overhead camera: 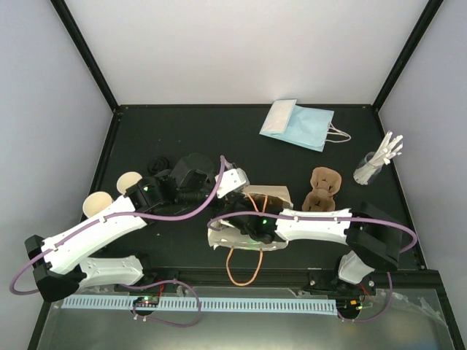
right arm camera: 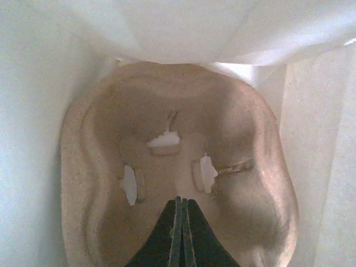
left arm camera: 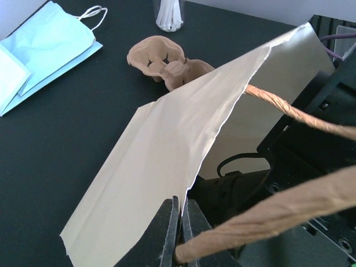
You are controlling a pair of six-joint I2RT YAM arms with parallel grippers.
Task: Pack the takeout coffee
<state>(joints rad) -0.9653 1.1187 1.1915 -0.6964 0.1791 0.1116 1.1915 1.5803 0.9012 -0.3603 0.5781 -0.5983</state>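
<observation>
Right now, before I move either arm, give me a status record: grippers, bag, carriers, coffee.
left gripper: shut on bag rim
right gripper: shut, inside the bag, over a carrier; whether it grips it, cannot tell
second carrier: outside, right of the bag
coffee: no lidded cup in any view
lidless cups: far left

**Bag Edge Pinched Tight**

The left gripper (left arm camera: pixel 181 214) had its jaws closed on the ragged edge of the tan paper bag (left arm camera: pixel 167 167), with a twisted handle (left arm camera: pixel 267 217) running off right beside the fingers. The bag's flap rose up to the right. Behind it sat a brown cup carrier (left arm camera: pixel 158 55) on the black table (left arm camera: pixel 67 144). A blue face mask lay at upper left, and a clear cup of white sticks (left arm camera: pixel 169 14) stood at the top.
</observation>
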